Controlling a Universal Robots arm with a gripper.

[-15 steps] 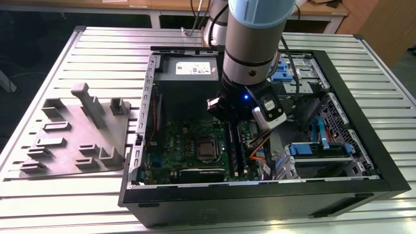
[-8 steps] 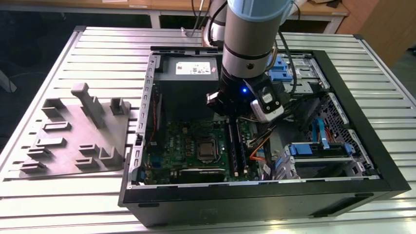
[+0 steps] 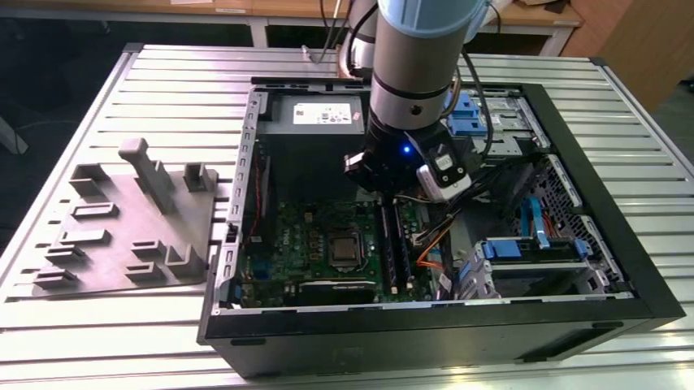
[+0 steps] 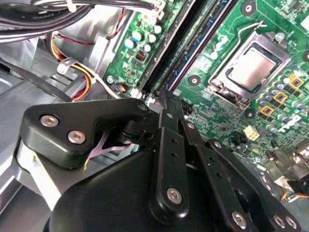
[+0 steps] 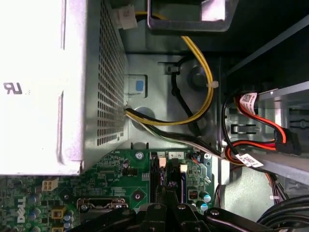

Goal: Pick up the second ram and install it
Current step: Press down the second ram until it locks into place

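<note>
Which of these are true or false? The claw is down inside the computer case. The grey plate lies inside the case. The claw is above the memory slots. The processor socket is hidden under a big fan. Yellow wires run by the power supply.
1. The claw is down inside the case. True.
2. The grey plate lies inside the case. False: it lies on the table, on the exterior view's left of the case.
3. The claw is above the memory slots. True.
4. The processor socket is hidden under a big fan. False: it is uncovered.
5. Yellow wires run by the power supply. True.
</note>
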